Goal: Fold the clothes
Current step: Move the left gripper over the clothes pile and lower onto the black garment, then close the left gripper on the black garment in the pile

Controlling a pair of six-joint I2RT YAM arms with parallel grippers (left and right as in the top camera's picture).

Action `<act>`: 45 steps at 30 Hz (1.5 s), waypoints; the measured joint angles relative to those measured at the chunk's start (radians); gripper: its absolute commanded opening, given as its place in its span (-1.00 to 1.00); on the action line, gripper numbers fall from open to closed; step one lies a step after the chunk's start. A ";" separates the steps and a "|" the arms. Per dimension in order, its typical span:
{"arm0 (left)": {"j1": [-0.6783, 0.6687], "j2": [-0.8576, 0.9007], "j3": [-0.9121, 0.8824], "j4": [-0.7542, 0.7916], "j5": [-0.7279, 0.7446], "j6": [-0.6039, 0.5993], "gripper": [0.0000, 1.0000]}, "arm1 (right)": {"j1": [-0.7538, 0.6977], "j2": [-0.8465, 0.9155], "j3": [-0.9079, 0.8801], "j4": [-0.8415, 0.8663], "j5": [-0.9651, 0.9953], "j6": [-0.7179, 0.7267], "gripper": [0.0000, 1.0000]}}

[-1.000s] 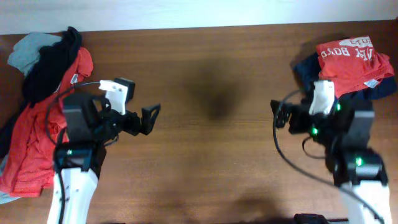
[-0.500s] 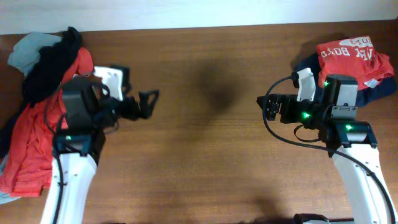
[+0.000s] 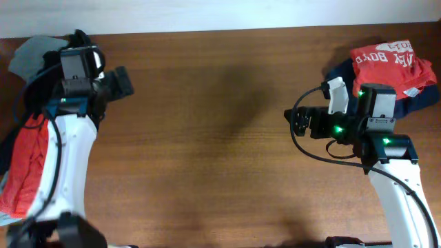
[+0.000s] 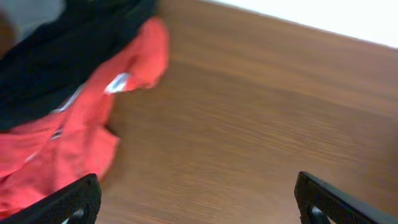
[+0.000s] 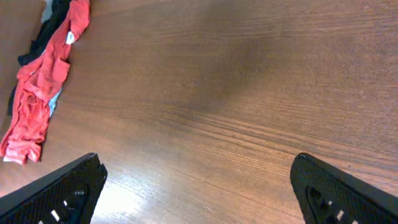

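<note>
The left gripper (image 3: 118, 83) is hovering by the heaped clothes (image 3: 31, 162), the right gripper (image 3: 301, 122) over the table (image 3: 220, 151), both gaping wide and holding nothing

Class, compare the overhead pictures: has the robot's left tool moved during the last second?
Yes. The left tool, open and empty, has swung left and toward the far edge of the table, ending beside the pile of clothes.

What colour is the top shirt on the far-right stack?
The top shirt is red-orange with white lettering, best seen in the overhead view.
</note>
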 measured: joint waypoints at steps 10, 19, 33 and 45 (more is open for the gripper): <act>0.188 0.139 0.000 0.032 -0.050 -0.003 0.98 | 0.087 0.001 0.000 0.005 0.000 -0.059 0.97; 0.270 0.162 0.002 0.132 -0.074 0.013 0.91 | 0.117 0.052 0.000 0.013 0.004 -0.072 0.97; 0.349 0.453 0.328 -0.039 -0.002 0.055 0.84 | 0.118 0.090 0.000 0.014 0.009 -0.098 0.97; 0.350 0.581 0.512 -0.163 0.022 0.069 0.35 | 0.118 0.090 0.000 0.013 0.009 -0.106 0.97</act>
